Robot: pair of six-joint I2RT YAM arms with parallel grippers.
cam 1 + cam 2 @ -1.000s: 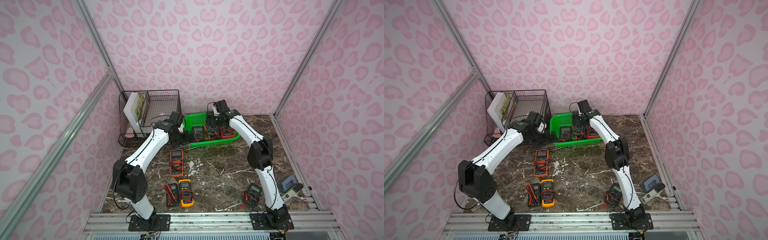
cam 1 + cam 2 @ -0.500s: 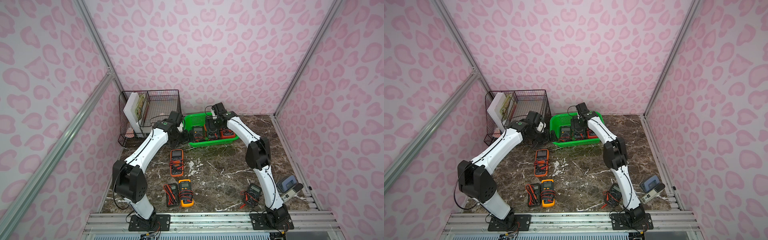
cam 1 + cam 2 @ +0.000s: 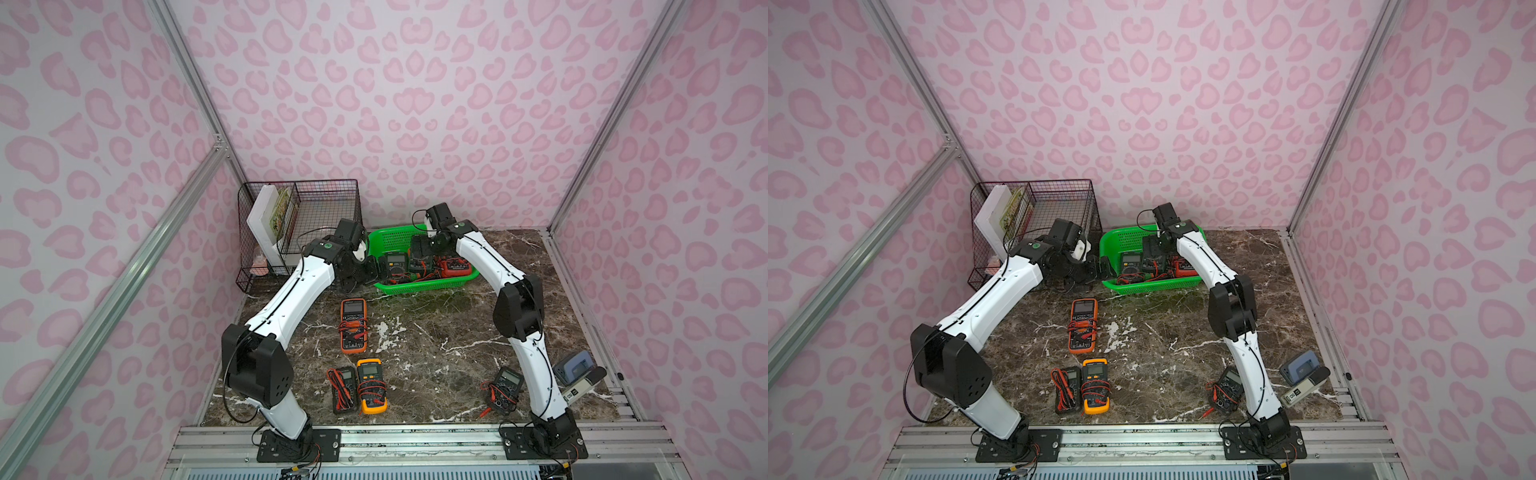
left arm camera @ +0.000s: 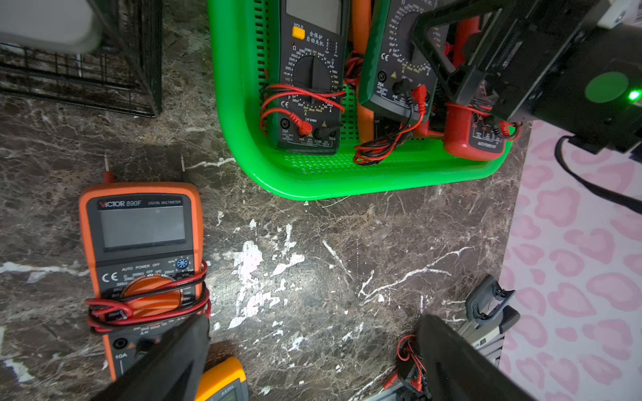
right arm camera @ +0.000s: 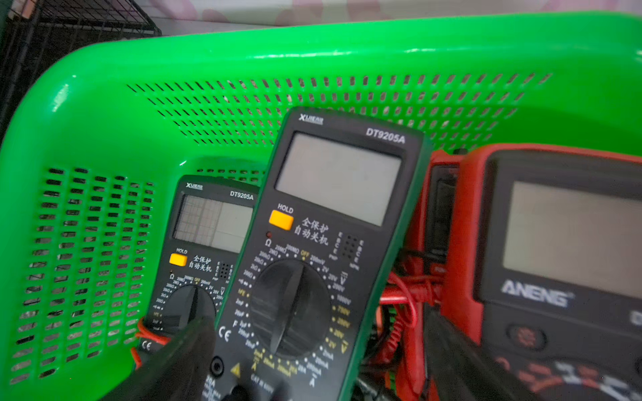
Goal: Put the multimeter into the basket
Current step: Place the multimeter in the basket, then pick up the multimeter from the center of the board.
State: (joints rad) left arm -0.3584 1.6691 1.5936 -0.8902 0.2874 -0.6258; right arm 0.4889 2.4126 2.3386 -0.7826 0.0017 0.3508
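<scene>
**A:** State of the right pincer (image 5: 318, 326)?

**B:** Fingers wide apart, down inside the basket (image 3: 415, 286). They straddle the multimeter (image 5: 323, 243). One finger is clear of it. The other sits at its edge, too blurred to call contact. Not clamped.

**A:** Where's the multimeter?

**B:** In the basket. Dark green case, tilted, lying partly over an orange meter, beside a second dark green meter (image 5: 208, 243), with a red meter (image 5: 556, 243) on its other side.

**A:** And the left pincer (image 4: 312, 323)?

**B:** Also spread, nothing between the fingers. It hangs over the surface (image 4: 312, 260), just beside the basket end nearest the wire rack (image 3: 324, 208).

**A:** What's out on the surface?

**B:** Orange meter (image 3: 353, 325) in front of the basket. Yellow meter (image 3: 371, 386) and black meter (image 3: 344, 388) side by side, nearer the arm bases. A fourth meter (image 3: 505, 388) sits by the right arm's base.
</scene>
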